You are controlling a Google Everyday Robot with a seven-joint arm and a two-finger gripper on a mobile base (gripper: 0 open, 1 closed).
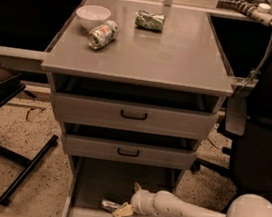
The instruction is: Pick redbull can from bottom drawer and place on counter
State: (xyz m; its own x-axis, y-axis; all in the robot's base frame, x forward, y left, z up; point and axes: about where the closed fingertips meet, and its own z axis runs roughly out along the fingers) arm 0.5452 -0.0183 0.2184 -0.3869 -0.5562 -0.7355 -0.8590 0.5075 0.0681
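Observation:
The bottom drawer of the grey cabinet is pulled out, showing its flat grey floor. A small silver can, the redbull can, lies on its side near the drawer's front. My gripper is down inside the drawer on my white arm, which reaches in from the right. It is open, with its lower fingertip against the can's right end and its other fingertip raised. The counter is the cabinet's grey top above.
On the counter stand a white bowl, a fatter white can on its side and a green foil packet. The two upper drawers are slightly open. A black chair is right, a black stand leg left.

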